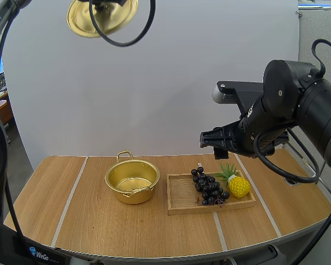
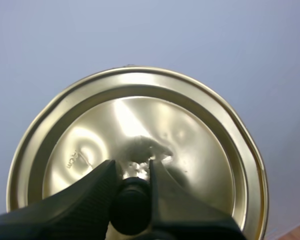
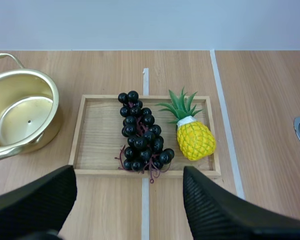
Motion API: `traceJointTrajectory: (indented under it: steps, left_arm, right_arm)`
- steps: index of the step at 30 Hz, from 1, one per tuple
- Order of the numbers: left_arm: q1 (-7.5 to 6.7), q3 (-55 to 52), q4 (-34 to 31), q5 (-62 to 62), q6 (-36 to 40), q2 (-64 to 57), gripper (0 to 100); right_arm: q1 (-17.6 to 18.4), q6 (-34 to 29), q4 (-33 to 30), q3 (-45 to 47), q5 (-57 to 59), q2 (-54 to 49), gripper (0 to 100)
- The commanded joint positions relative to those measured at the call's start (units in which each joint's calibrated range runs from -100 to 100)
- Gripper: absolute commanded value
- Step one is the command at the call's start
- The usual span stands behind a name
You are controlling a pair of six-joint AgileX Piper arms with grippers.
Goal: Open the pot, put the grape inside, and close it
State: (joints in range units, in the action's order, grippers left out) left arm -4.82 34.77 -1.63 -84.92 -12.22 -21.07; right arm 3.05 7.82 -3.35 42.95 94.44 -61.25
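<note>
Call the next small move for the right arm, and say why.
Probably lower the right gripper toward the grapes. It hangs open above the tray, the grapes lie untouched beside the pineapple, the pot stands open and empty, and the left gripper holds the lid up high.

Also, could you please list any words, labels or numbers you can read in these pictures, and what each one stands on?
"WeGo": on the black base at the table's near left corner.
Stamped mark on the lid: too blurred to read.
</note>
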Motion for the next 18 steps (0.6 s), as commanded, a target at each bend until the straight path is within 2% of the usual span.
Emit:
traceJointTrajectory:
  steps: [1, 18]
  left_arm:
    - [-0.03, 2.29, -2.00, 5.67, 2.14, -0.46, 0]
    - [-0.03, 4.48, -2.89, 16.85, 2.79, -1.10, 0]
  right_arm:
    - [-0.25, 0.02, 0.09, -0.50, -3.84, 0.85, 100]
    - [-0.25, 2.63, -0.28, -0.50, -23.48, 28.85, 100]
